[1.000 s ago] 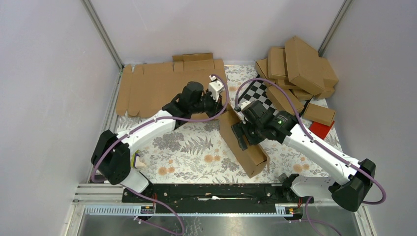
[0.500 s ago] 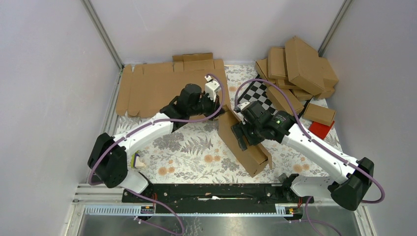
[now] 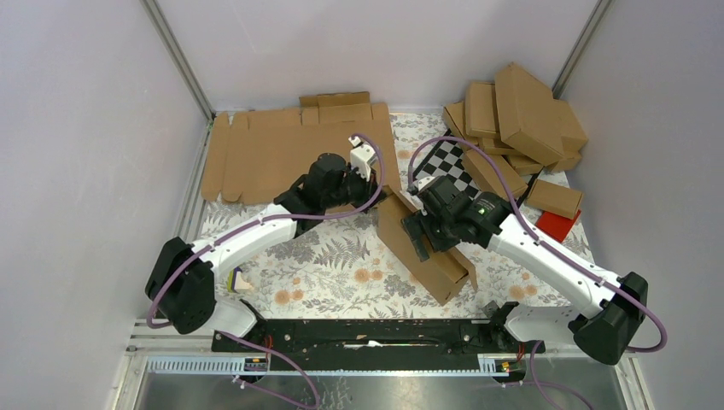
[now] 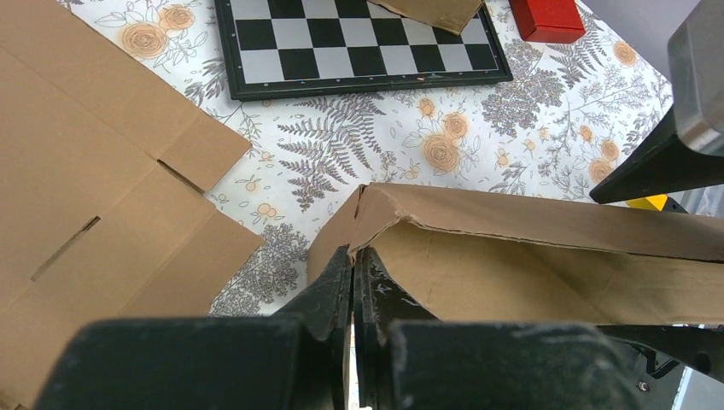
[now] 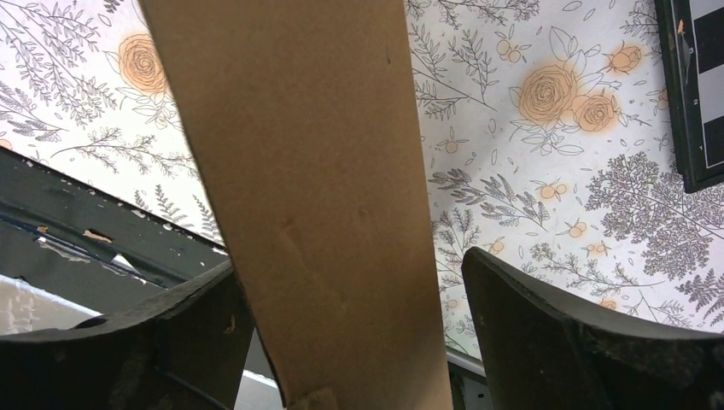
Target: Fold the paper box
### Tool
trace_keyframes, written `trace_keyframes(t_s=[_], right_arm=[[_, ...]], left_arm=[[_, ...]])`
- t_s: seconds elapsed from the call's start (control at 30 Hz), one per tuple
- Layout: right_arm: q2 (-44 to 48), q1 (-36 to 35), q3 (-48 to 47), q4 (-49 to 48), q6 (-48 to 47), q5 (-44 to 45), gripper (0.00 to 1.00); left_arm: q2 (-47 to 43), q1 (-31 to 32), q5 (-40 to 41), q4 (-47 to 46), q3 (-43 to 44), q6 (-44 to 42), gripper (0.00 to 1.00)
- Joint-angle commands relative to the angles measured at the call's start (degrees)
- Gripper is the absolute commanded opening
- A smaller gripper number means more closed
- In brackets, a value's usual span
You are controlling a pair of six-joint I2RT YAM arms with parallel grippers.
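Observation:
The paper box (image 3: 431, 260) lies slantwise on the flowered cloth, partly folded, one long panel lifted. My left gripper (image 3: 378, 195) is at its far left corner. In the left wrist view that gripper (image 4: 353, 253) is shut, with the corner of the box's flap (image 4: 512, 256) pinched between the fingertips. My right gripper (image 3: 418, 239) straddles the box's middle from the right. In the right wrist view the brown panel (image 5: 316, 171) stands between its wide-spread fingers (image 5: 529, 325). The gripper (image 5: 348, 265) is open, with a gap on the right side.
Flat cardboard sheets (image 3: 290, 149) lie at the back left. A heap of folded boxes (image 3: 512, 111) fills the back right corner, with a checkered board (image 3: 448, 166) and a red box (image 3: 557, 224) beside it. A black rail (image 3: 367, 333) runs along the near edge.
My left gripper has turned a little, staying at the box's far corner. The right gripper's fingers have spread wider around the panel.

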State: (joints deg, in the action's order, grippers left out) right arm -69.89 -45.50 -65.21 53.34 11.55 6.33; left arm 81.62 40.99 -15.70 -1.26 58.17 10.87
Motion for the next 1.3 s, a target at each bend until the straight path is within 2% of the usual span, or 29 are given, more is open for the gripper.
trace_keyframes(t_s=[0.0,0.17,0.37,0.53,0.7,0.97,1.17,1.27], right_arm=[[-0.8,-0.4,-0.3,-0.7,0.0,2.6,0.92],[-0.5,-0.4,-0.7,-2.0,1.0,2.0,0.96],[-1.0,-0.4,-3.2,-2.0,1.2,0.4,1.0],[2.8,-0.4,-2.8,0.7,2.7,-0.3,1.0],[5.7,-0.4,-3.5,7.0,5.6,-0.1,0.99],[8.4,-0.4,-6.8,15.6,11.8,10.3,1.0],[10.1,-0.3,-8.3,18.5,16.2,10.2,1.0],[11.5,-0.4,-9.2,20.2,18.4,9.1,0.94]], left_arm=[[-2.5,0.6,2.5,3.4,-1.3,1.1,0.0],[-5.4,0.8,6.4,2.1,-4.9,3.2,0.0],[-8.9,0.8,13.8,9.7,-3.5,5.0,0.0],[-12.2,0.7,17.5,13.3,-4.0,6.1,0.0],[-13.7,0.7,17.8,13.9,-4.4,7.0,0.0],[-14.4,0.8,16.4,13.4,-4.1,9.7,0.0],[-14.2,0.8,16.9,14.0,-3.9,11.6,0.0],[-14.1,0.8,16.8,14.8,-3.4,12.1,0.0]])
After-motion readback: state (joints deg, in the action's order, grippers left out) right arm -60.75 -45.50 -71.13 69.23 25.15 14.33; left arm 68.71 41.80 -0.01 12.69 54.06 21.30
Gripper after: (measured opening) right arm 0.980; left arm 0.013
